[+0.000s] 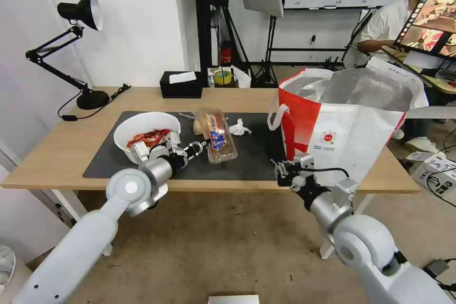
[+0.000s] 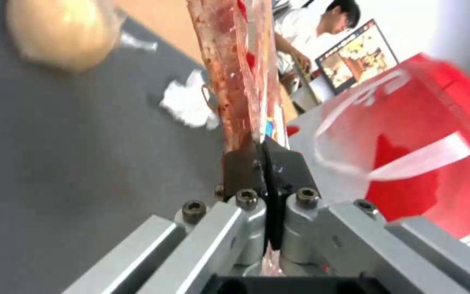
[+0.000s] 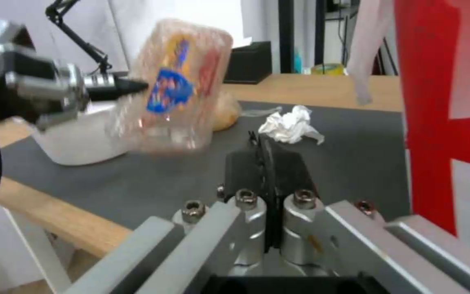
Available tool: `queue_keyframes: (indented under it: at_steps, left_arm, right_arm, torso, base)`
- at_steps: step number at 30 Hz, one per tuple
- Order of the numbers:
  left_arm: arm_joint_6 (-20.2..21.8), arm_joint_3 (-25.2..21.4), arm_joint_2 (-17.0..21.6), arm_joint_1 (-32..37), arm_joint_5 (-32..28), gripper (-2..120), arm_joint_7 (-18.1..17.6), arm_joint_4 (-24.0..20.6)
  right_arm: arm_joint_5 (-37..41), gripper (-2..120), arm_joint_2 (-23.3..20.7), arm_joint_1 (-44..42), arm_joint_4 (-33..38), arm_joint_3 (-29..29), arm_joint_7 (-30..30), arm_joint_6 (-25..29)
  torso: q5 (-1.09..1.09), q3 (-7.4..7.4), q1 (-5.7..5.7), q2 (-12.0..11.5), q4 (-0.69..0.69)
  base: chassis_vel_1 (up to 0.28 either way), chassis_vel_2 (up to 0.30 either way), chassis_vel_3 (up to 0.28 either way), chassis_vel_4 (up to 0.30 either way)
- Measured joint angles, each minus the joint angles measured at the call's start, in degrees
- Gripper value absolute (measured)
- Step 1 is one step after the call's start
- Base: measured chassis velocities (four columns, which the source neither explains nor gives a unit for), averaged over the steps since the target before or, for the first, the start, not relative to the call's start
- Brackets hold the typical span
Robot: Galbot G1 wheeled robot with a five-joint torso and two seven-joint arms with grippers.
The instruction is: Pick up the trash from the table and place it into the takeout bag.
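My left gripper [image 1: 204, 144] is shut on the edge of a clear plastic tray [image 1: 219, 136] with red scraps and a blue label, held tilted above the dark mat. In the left wrist view the gripper [image 2: 262, 147] pinches the tray [image 2: 235, 61]. The white bowl of crayfish shells [image 1: 146, 134] sits just left of that arm. Behind the tray lie a clear bag with a beige lump [image 1: 196, 126] and a crumpled tissue [image 1: 240, 128]. The takeout bag [image 1: 351, 118] stands open on the right. My right gripper [image 1: 279, 167] is shut and empty at the table's front edge beside the bag.
A black tissue box [image 1: 181, 84] stands at the table's back edge, and a yellow tape roll is behind the table. A black desk lamp [image 1: 78, 47] is at the back left. The light-wood table [image 1: 52, 152] is otherwise bare left of the mat [image 1: 109, 161].
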Motion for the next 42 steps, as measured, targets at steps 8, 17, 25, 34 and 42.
queue_keyframes:
  at_steps: [8, 17, 25, 34, 42]
  left_arm:
    - [0.0, 1.8, 2.1, -7.1, -3.6, 0, -0.3, 0.4]
    - [-1.0, 9.2, 3.3, -22.1, -10.2, 0, -2.0, 1.7]
    - [-2.1, 17.2, -1.8, -35.9, -15.2, 0, -4.1, 5.4]
    - [-3.6, 25.5, -10.9, -49.0, -17.5, 0, -4.7, 8.9]
    - [-4.4, 31.2, -18.5, -52.4, -15.9, 0, -5.4, 15.6]
  right_arm:
    - [-1.7, 0, 1.9, -3.6, 1.2, 2.5, -0.8, 0.5]
    - [-2.8, 0, 3.7, -5.3, 1.6, 3.2, -1.1, 0.8]
    - [-3.5, 0, 5.2, -6.0, 1.5, 3.5, -1.1, 0.8]
    - [-5.7, 0, 6.9, -7.6, 0.8, 2.9, -1.8, 1.1]
    - [-6.8, 0, 8.3, -8.4, 0.3, 2.3, -2.1, 1.5]
  torso:
    - [-0.01, 0.01, 0.00, 0.0, 0.01]
    - [0.00, 0.01, 0.01, 0.0, 0.00]
    - [-0.01, 0.02, 0.01, 0.0, 0.00]
    - [0.03, 0.01, 0.01, 0.0, -0.01]
    - [0.01, 0.01, 0.01, 0.0, 0.00]
  base:
    - [0.000, 0.000, 0.000, 0.000]
    - [0.000, 0.000, 0.000, 0.000]
    - [0.000, 0.000, 0.000, 0.000]
    - [0.000, 0.000, 0.000, 0.000]
    - [0.000, 0.000, 0.000, 0.000]
